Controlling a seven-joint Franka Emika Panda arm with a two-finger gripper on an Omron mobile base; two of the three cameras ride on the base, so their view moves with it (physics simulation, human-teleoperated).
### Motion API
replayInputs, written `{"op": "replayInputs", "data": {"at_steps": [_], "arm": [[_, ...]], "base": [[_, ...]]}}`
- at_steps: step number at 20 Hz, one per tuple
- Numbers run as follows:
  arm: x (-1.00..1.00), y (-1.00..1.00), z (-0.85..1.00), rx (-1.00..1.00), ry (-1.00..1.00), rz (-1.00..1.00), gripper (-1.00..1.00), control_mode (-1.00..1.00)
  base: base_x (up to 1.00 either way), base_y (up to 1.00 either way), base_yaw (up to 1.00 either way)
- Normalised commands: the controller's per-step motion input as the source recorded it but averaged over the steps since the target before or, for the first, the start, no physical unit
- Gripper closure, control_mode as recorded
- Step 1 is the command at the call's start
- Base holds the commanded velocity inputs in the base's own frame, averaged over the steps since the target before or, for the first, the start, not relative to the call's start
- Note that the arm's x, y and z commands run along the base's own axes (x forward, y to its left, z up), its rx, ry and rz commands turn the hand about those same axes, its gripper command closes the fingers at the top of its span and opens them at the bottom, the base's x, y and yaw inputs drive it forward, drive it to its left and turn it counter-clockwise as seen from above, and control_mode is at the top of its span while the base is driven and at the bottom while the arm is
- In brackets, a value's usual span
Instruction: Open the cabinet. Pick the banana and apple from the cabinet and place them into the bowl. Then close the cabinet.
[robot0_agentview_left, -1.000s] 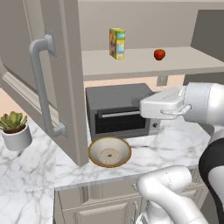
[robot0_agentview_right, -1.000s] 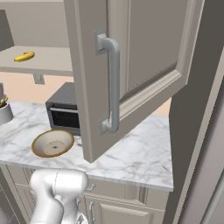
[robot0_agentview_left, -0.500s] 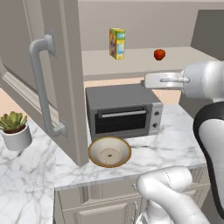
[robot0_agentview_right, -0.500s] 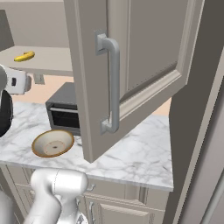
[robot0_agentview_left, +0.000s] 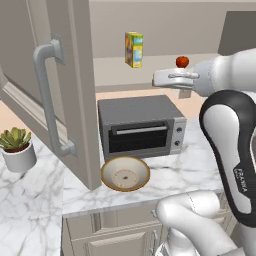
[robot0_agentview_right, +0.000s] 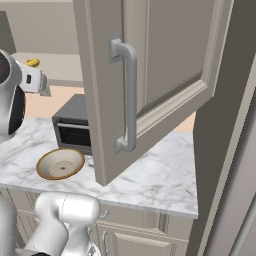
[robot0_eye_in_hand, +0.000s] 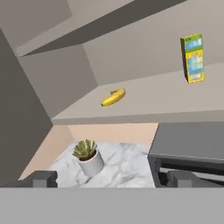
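With both taupe cabinet (robot0_agentview_left: 65, 90) doors swung wide, your gripper (robot0_agentview_left: 162, 79) hangs unclenched and empty facing the shelf, where the small yellow banana (robot0_eye_in_hand: 113, 97) lies far left, ready for picking.

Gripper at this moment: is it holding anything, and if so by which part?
Nothing is held. The gripper has its jaws wide apart and empty, and the banana lies untouched on the cabinet shelf ahead.
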Motion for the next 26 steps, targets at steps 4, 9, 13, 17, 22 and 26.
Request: {"op": "replayInputs", "data": {"at_steps": [4,9,13,17,22,26], "arm": [[0.64,0.25,0.0,-0.07,0.0,-0.11,-1.0,-1.0],[0.68,0.2,0.0,-0.05,0.0,-0.1,-1.0,-1.0],[0.56,0.19,-0.02,0.0,0.0,-0.04,-1.0,-1.0],[0.43,0.3,-0.12,0.0,0.0,0.0,-1.0,-1.0],[0.41,0.38,-0.11,0.0,0.0,0.0,-1.0,-1.0],[0.54,0.4,-0.08,0.0,0.0,0.0,-1.0,-1.0]], "base": [[0.0,0.0,0.0],[0.0,0.0,0.0],[0.0,0.0,0.0],[0.0,0.0,0.0],[0.0,0.0,0.0],[0.0,0.0,0.0]]}}
